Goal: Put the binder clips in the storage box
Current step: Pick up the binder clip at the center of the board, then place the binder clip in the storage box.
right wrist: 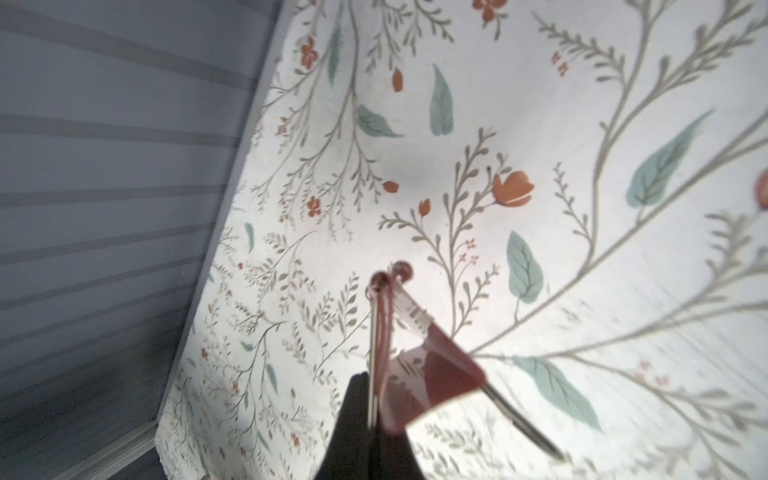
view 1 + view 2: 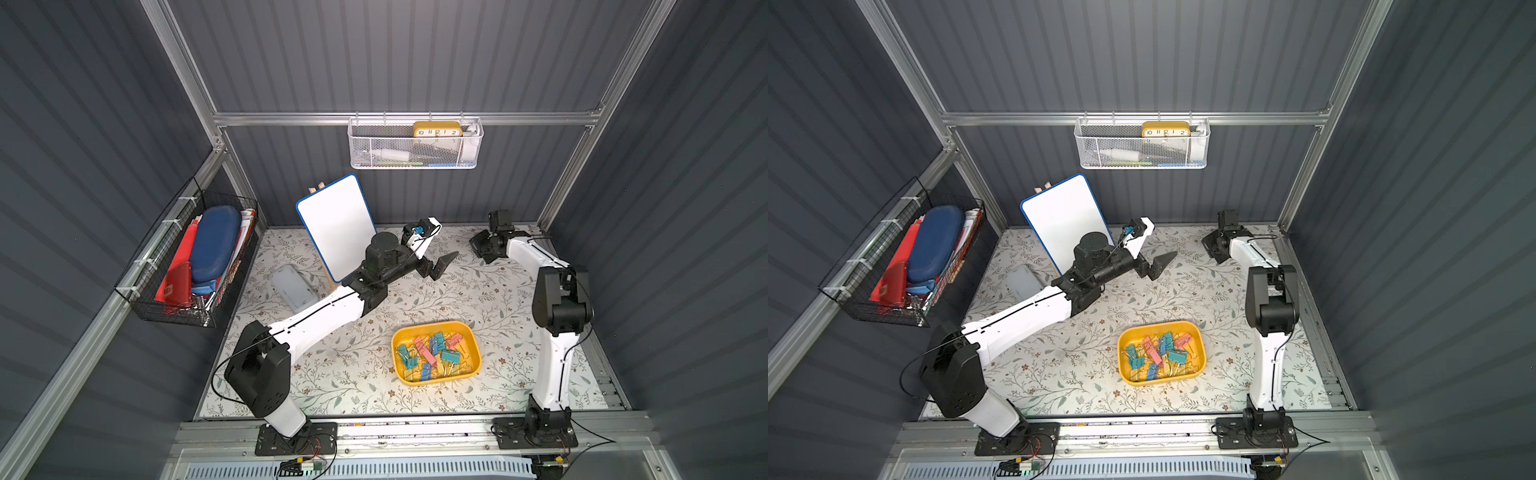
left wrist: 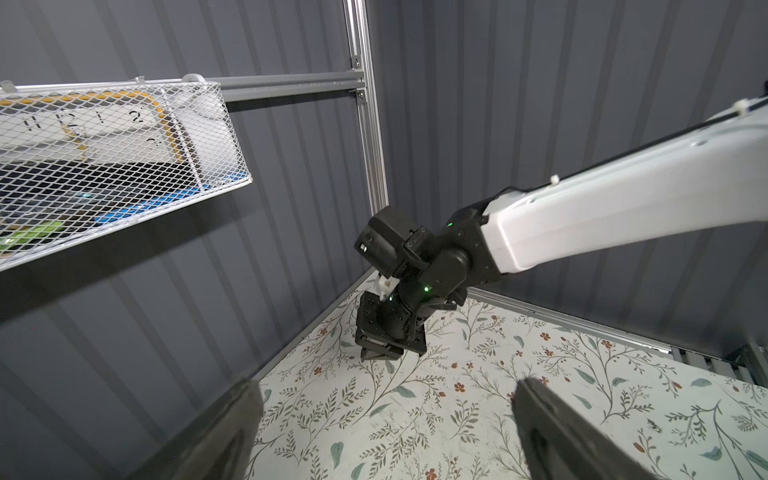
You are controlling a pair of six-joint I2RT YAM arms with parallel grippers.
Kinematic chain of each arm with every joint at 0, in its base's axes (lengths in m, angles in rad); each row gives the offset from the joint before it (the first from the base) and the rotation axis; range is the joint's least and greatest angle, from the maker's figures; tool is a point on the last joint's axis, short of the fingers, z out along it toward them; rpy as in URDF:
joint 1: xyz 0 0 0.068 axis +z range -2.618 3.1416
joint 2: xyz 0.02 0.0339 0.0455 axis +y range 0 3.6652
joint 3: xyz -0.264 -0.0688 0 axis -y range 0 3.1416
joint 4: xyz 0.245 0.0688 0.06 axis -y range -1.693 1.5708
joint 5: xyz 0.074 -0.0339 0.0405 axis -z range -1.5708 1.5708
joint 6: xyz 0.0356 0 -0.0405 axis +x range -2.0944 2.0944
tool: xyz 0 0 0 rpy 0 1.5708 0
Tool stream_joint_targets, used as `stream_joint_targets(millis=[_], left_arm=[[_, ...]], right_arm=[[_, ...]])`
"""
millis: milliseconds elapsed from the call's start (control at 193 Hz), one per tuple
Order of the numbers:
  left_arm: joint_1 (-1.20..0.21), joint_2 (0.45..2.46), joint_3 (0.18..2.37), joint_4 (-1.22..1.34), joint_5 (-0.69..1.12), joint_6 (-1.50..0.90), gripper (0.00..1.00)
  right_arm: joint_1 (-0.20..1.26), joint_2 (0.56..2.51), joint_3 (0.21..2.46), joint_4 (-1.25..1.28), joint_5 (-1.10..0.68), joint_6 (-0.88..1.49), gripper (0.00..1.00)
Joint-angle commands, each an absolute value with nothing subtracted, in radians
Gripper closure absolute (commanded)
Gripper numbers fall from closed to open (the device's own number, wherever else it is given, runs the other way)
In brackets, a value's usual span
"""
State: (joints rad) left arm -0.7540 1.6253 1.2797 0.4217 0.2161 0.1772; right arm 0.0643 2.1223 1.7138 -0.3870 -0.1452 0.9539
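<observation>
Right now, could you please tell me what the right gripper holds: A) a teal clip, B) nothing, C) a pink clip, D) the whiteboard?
C: the right wrist view shows the right gripper shut on a pink clip.

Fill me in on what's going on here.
The right pincer is shut on a pink binder clip by its wire handle, near the floral mat's far right corner. The left pincer hangs open and empty over the mat. The yellow storage box already holds a heap of binder clips.
</observation>
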Motion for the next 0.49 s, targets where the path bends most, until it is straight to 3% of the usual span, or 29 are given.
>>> stream_joint_targets(millis=[0, 290, 486], left_arm=[[-0.761, 1.607, 1.277, 0.413, 0.229, 0.15, 0.01], [-0.758, 1.562, 1.24, 0.453, 0.098, 0.131, 0.01], [-0.758, 1.515, 1.199, 0.473, 0.02, 0.12, 0.01]], right_arm=[[0.112, 2.016, 1.643, -0.449, -0.193, 0.838, 1.0], [0.37, 1.532, 1.214, -0.598, -0.105, 0.689, 1.0], [0.583, 1.302, 1.065, -0.786, 0.026, 0.673, 1.0]])
